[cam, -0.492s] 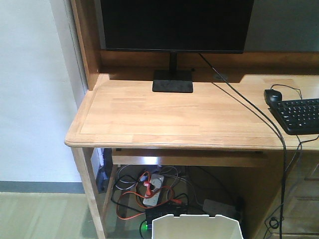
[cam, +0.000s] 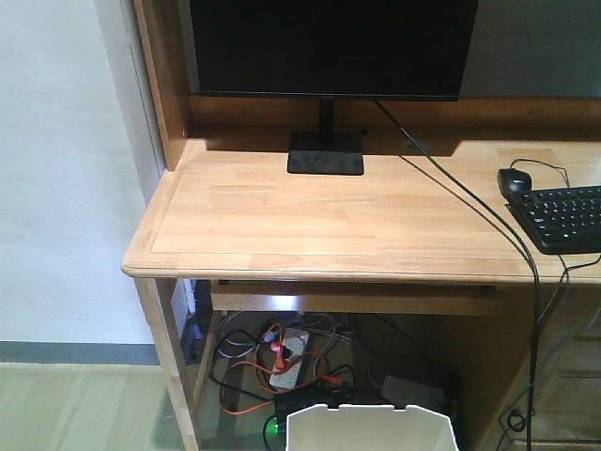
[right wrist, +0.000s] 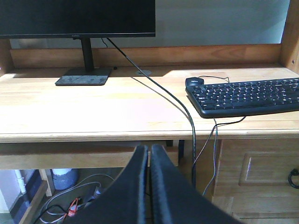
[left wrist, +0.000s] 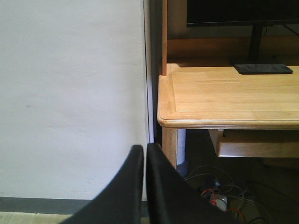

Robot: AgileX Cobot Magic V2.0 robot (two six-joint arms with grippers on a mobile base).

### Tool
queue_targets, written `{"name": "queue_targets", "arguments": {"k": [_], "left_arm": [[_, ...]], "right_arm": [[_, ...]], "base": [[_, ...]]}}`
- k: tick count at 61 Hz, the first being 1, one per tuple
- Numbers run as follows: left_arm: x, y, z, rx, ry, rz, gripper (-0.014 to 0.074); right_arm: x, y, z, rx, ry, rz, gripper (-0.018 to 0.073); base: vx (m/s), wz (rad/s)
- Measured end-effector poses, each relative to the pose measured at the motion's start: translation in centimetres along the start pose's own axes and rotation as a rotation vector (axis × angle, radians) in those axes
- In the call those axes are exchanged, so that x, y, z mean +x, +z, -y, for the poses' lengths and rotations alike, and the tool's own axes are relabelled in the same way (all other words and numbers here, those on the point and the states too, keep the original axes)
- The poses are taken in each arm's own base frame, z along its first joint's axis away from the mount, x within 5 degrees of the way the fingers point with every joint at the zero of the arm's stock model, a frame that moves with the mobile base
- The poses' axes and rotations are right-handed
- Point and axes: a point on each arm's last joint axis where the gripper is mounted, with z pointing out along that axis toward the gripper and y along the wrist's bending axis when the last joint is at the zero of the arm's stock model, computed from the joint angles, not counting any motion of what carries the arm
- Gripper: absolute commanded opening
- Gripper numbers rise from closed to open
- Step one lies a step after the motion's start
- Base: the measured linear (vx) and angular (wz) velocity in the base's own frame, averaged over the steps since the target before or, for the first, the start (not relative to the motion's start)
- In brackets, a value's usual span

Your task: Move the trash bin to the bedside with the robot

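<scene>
Trash bin [cam: 371, 430] at 6 o'clock, by desk [cam: 329, 216].
Left gripper [left wrist: 144, 148] and right gripper [right wrist: 149, 148] are closed, empty; bedside must be found next.

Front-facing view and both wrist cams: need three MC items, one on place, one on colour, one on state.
1. Relative to the light-brown wooden desk, where is the cream-white plastic trash bin?
A. On the desk top
B. Low at the frame's bottom edge, in front of the desk's open underside
C. Against the wall, left of the desk

2. What colour is the flat computer keyboard?
A. White
B. Black
C. Grey

3. How do the black left gripper and black right gripper stand?
A. Both shut, nothing between the fingers
B. Both wide open
C. Left shut on the bin's rim

Answers:
1 B: only the bin's rim shows, below the desk's front edge.
2 B: the keys and frame are black in the right wrist view.
3 A: each wrist view shows the fingers together and empty.
</scene>
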Motion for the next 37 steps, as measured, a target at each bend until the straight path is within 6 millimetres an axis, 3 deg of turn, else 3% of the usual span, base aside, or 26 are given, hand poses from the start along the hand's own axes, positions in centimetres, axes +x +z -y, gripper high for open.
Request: {"name": "queue_targets", "arguments": {"k": [37], "left_arm": [[0.00, 0.00, 0.00, 0.000, 0.000, 0.000, 0.0003]], "right_arm": [[0.00, 0.00, 0.00, 0.000, 0.000, 0.000, -0.0005]], "base": [[0.00, 0.00]]}}
